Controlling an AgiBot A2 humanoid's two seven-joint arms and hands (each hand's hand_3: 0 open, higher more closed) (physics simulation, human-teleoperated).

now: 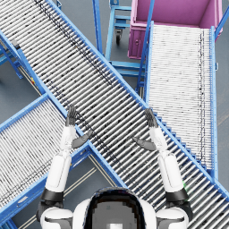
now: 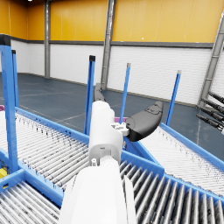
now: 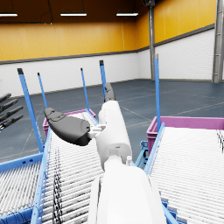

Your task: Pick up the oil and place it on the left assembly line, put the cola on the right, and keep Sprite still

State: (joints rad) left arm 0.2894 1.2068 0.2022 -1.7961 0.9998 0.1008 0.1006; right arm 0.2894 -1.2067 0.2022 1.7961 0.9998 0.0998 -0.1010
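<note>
No oil or cola shows in any view, and only a green sliver of the Sprite shows beside my right forearm in the head view. My left hand (image 1: 74, 129) hovers open over the near left part of the long diagonal roller conveyor (image 1: 89, 76), fingers stretched forward and thumb spread inward. My right hand (image 1: 150, 132) mirrors it over the same conveyor further right, open and holding nothing. In the left wrist view my left hand (image 2: 140, 122) is seen beyond the forearm, and the right hand's fingertips (image 2: 210, 109) show at the edge. In the right wrist view my right hand (image 3: 74, 124) is empty, thumb spread wide.
A left side conveyor (image 1: 22, 143) branches off at the lower left. A right side conveyor (image 1: 179, 85) runs up to a purple bin (image 1: 179, 13). Blue frame rails (image 1: 96, 22) and posts edge all the belts. Grey floor lies between them.
</note>
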